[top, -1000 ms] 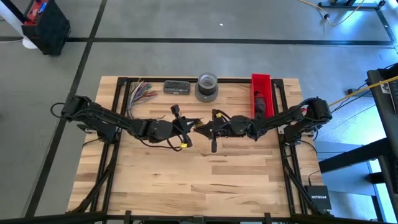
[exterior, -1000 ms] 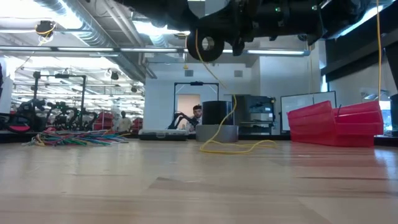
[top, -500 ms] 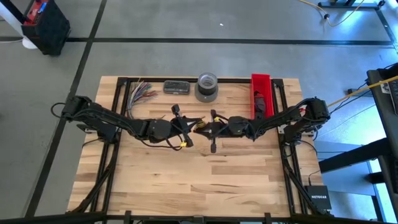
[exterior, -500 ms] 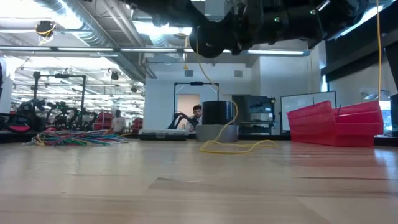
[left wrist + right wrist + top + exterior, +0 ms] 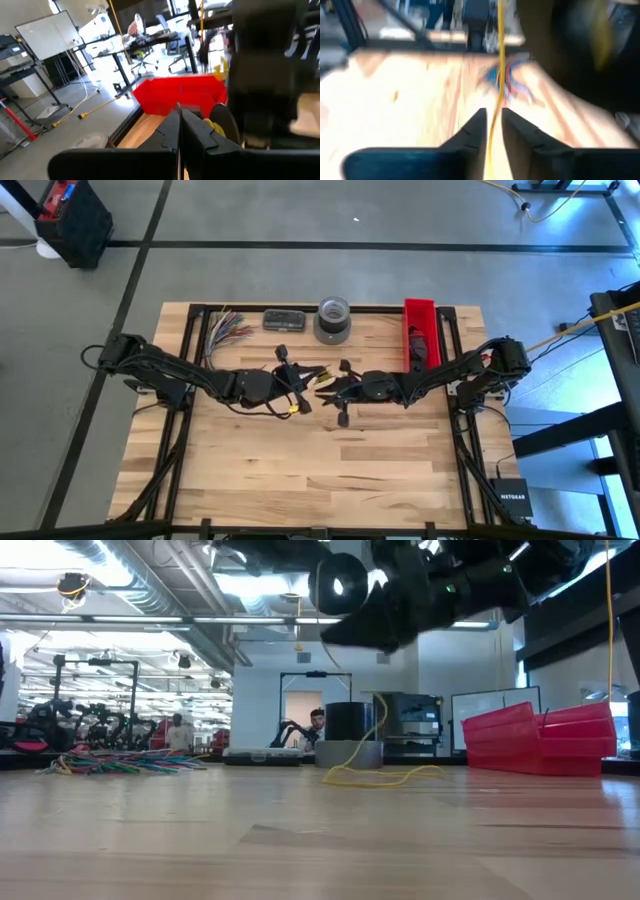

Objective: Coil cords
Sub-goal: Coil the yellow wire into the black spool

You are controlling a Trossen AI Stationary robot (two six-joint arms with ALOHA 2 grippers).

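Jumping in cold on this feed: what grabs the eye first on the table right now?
Both arms meet nose to nose above the table's middle, the left gripper and the right gripper almost touching. A thin yellow cord runs between the right gripper's slightly parted fingers and ends in a loose loop on the wood. At the far edge, a red bin stands on the right, a fan of coloured wires on the left.

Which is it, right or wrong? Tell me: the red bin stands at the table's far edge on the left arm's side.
Wrong. The red bin stands at the table's far edge on the right arm's side; the high view shows it.
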